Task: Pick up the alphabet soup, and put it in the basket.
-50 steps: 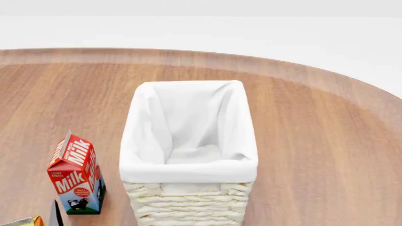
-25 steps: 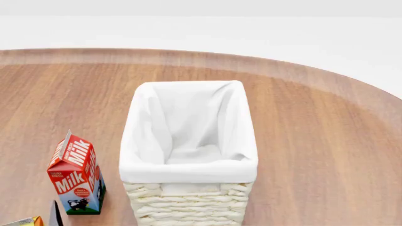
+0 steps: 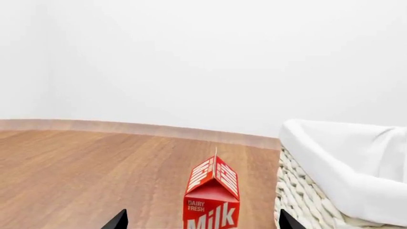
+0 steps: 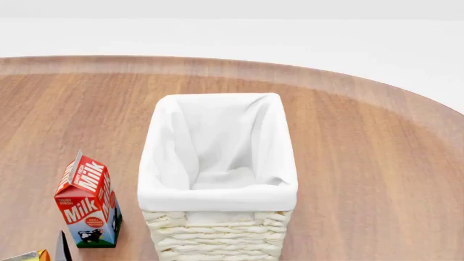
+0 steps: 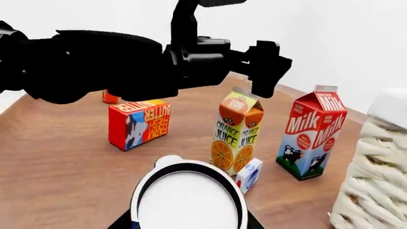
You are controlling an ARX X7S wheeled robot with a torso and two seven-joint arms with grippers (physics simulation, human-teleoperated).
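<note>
The soup can (image 5: pixel 188 200) sits right under my right wrist camera, upright, with its pale top, dark rim and pull tab facing the lens and a sliver of blue label at its edge. My right claw (image 5: pixel 188 224) is closed on it: a dark finger presses against each side of the can, though only the edges of the fingers show. The head view does not show the can.

Just beyond the can stands a small white and blue box (image 5: pixel 249 175). Behind that are an orange juice carton (image 5: pixel 239 136) and, beside it, a milk carton (image 5: pixel 311 136), both upright. A red butter box (image 5: pixel 138 123) stands further off on the wooden table (image 4: pixel 362 163). The basket (image 5: pixel 375 181) rises at the edge of that view, next to the milk carton but apart from it. From my head, its white liner is folded over the rim (image 4: pixel 217 190).

My left arm reaches across above the cartons. My left claw (image 3: pixel 202 222) is spread wide and holds nothing; its two dark tips show either side of the milk carton's top.
</note>
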